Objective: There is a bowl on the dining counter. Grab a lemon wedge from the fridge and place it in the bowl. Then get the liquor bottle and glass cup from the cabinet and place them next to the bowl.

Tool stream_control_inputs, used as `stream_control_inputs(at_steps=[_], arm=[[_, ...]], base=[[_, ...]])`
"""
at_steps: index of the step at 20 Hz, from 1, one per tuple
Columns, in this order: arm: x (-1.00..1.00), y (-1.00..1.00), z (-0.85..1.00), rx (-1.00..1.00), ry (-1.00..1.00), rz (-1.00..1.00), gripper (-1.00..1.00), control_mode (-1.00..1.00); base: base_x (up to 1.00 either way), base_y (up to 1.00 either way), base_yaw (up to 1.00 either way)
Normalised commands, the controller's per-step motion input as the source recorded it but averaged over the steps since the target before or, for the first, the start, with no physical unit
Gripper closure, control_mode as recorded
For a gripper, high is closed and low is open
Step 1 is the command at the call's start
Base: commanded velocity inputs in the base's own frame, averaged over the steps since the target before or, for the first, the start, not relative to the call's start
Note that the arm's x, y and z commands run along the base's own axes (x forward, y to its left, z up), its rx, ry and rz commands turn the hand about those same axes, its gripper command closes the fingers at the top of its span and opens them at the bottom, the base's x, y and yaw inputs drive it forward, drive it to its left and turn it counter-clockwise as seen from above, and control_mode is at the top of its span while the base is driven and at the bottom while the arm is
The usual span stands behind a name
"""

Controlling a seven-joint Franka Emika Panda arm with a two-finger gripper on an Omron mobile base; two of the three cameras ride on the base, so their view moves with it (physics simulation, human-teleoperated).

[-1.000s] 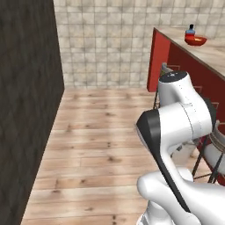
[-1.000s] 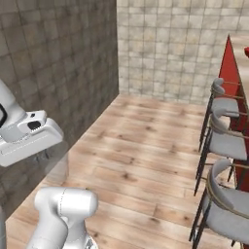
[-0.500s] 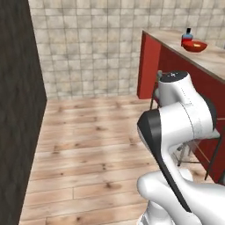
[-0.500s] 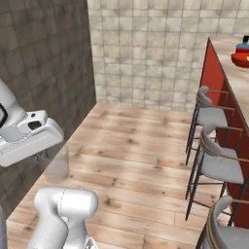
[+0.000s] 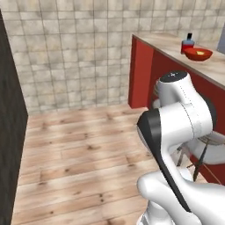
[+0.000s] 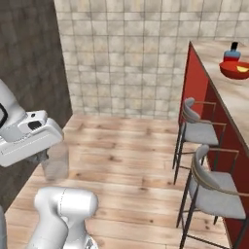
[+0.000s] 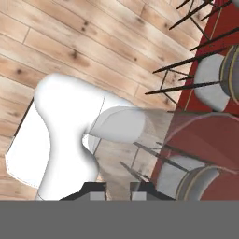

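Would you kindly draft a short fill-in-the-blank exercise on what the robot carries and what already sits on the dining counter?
1. The gripper is shut on a clear glass ____.
2. The lemon wedge lies inside the red ____.
3. The liquor bottle stands on the dining counter right ____ the bowl.
4. Grey ____ line the counter's red front.

Missing words: cup; bowl; beside; stools

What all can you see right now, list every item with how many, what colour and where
bowl: one, glossy red, far end of the dining counter
lemon wedge: one, yellow, inside the bowl
liquor bottle: one, red and blue with black cap, just behind the bowl
glass cup: one, clear, held in the tool
stools: three, grey seats, along the counter's red front
floor: light wood planks
wall: beige tiles
tool: one, dark fingertips, shut on the glass cup
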Motion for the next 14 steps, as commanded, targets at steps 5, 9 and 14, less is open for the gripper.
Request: stream_control_inputs(at_steps=[5,9,14], arm=[[0.0,0.0,0.0,0.0,0.0,0.0,1.0,1.0],[0.0,0.0,0.0,0.0,0.0,0.0,1.0,1.0],[0.0,0.0,0.0,0.0,0.0,0.0,1.0,1.0]], base=[[1.0,0.14,-0.21],[1.0,0.15,-0.23],[1.0,0.08,-0.25]])
